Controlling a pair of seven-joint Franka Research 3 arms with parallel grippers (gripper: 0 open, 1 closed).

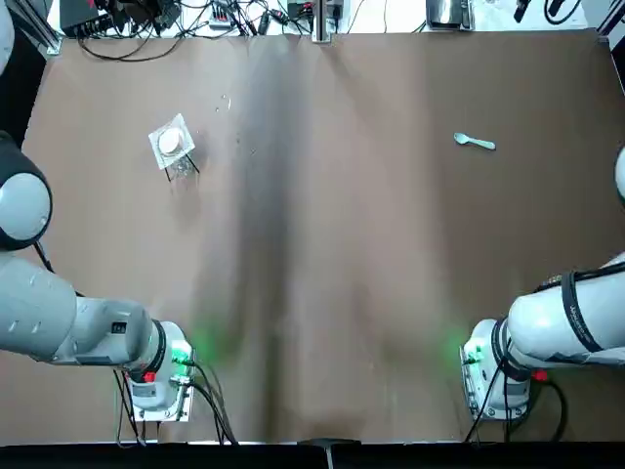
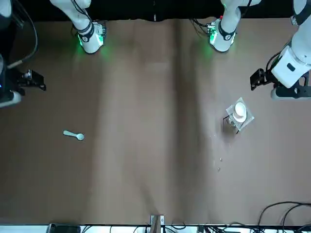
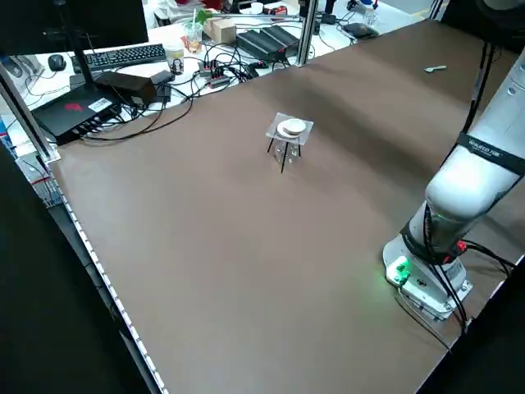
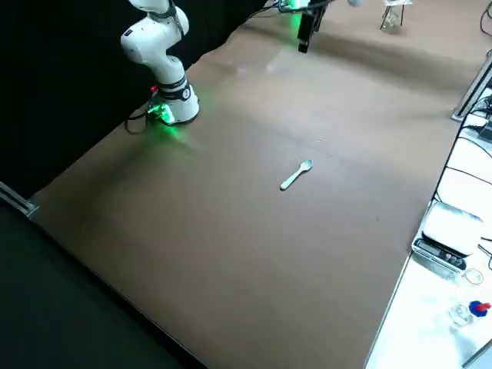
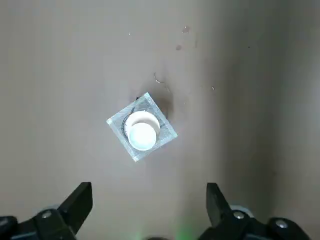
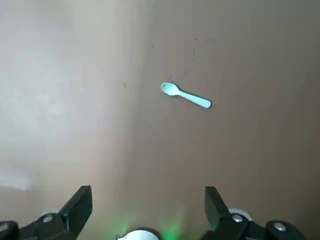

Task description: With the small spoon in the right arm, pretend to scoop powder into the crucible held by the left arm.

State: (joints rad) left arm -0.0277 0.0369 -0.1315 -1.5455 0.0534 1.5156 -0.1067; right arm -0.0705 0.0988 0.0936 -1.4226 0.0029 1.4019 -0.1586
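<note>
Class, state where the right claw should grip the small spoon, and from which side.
By the handle's middle, from straight above: the small spoon lies flat on the table, its handle narrow. The open right claw should close across it, leaving the bowl free.

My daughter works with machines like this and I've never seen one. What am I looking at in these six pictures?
Two white robot arms, left arm and right arm, stand at a brown table. One picture looks straight down, one faces the arms, two look from the sides, two come from wrist cameras. A small spoon lies on the right arm's side; a small white cup sits on a mesh stand on the left arm's side. The left end effector hangs above the cup, the right end effector above the spoon; both are open and hold nothing.
</note>
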